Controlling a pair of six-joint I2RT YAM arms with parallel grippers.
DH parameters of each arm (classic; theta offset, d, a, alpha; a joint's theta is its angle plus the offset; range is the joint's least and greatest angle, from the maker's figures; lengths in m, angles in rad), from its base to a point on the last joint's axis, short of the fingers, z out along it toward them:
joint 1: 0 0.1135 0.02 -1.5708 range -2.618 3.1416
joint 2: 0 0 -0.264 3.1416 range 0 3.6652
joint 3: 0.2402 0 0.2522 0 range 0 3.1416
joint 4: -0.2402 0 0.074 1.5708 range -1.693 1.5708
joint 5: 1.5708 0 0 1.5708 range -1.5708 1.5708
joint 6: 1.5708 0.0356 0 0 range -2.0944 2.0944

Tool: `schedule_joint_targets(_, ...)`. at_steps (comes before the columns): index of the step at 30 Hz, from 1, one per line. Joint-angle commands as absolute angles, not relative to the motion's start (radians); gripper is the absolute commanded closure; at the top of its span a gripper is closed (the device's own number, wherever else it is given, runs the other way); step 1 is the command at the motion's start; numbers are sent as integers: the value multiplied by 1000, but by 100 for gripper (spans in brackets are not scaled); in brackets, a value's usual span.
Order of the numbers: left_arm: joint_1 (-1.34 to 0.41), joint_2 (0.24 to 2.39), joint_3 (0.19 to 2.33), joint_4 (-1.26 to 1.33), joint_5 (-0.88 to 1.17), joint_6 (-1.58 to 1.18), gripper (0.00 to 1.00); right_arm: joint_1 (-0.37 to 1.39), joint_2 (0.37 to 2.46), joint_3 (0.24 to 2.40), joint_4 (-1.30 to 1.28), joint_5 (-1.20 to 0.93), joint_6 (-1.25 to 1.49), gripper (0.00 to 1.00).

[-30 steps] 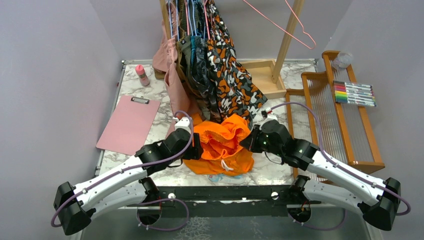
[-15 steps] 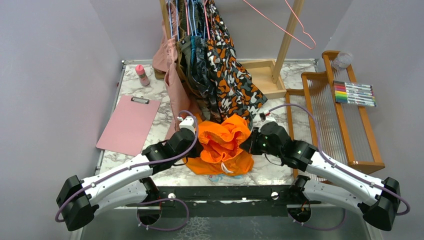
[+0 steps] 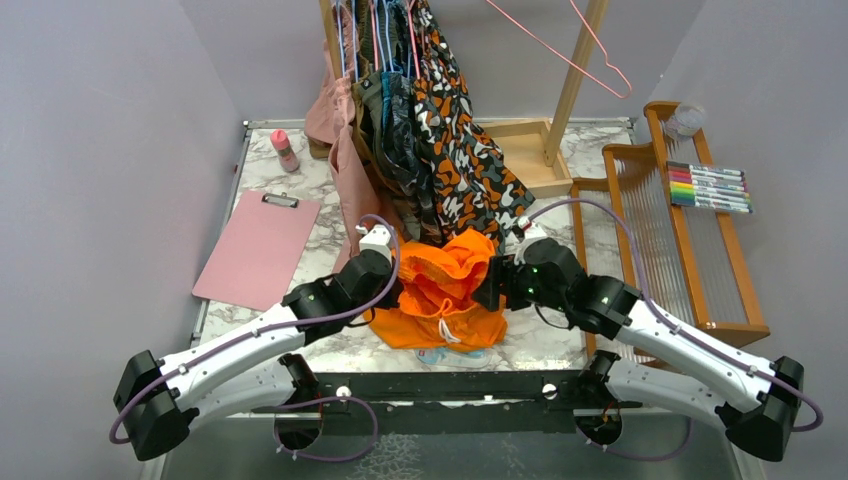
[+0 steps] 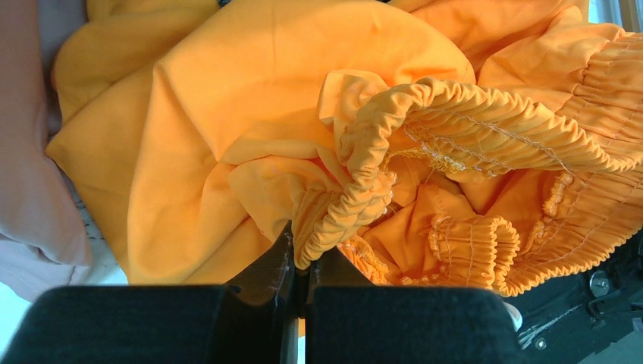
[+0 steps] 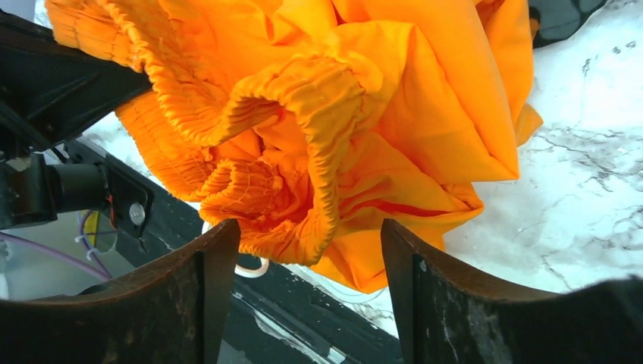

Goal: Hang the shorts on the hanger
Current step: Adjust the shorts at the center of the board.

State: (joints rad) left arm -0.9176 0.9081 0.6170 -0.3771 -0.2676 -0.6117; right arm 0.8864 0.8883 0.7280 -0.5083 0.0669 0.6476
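**1. Workpiece.** The bright orange fabric shorts (image 3: 447, 285) lie bunched in a heap on the white marble-patterned bench (image 3: 560, 345), at lower centre of the overhead view, between the two tools. The gathered elastic waistband faces upward and stands open in folds. A white drawstring (image 3: 452, 333) trails from the lower edge of the heap.

**2. Left tool.** The left tool (image 4: 302, 267) is fully closed, and a fold of the elastic waistband is pinched between its fingers (the wrist view shows the fabric rising straight out of the closed fingers). In the overhead view it meets the left side of the heap.

**3. Right tool.** The right tool (image 5: 309, 231) stands wide open at the right side of the heap. A loop of waistband sits in the gap between its fingers, but nothing is clamped.

**4. Hanger.** The thin pink wire hanger (image 3: 590, 58) is at the upper right of the overhead view, beside a slanted wooden pole (image 3: 572, 80), well apart from the shorts.

**5. Surroundings.** Directly above the heap hang an orange-black-white blotch-patterned garment (image 3: 465, 165) and a dusty pink garment (image 3: 345, 175). A pink clipboard (image 3: 257, 250) lies at the left, with a small pink bottle (image 3: 285, 150) above it. A wooden slatted rack (image 3: 660, 235) at the right carries a row of coloured markers (image 3: 710, 187).
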Motion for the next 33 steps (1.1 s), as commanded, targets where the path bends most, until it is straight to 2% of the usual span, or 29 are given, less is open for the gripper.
schedule_joint_targets(1,-914,931,669,-383,-288,-553,100,884,836,781,-556,136,564,26)
schedule_joint_targets(6,-914,942,687,-384,-270,-534,100,884,796,791,-563,241,518,28)
schedule_joint_targets(13,-914,918,684,-388,-256,-531,100,884,702,736,-459,156,413,33)
schedule_joint_targets(18,-915,920,689,-390,-239,-526,100,883,760,735,-452,87,394,36)
schedule_joint_targets(33,-914,907,729,-432,-239,-499,100,884,919,838,-477,284,283,38)
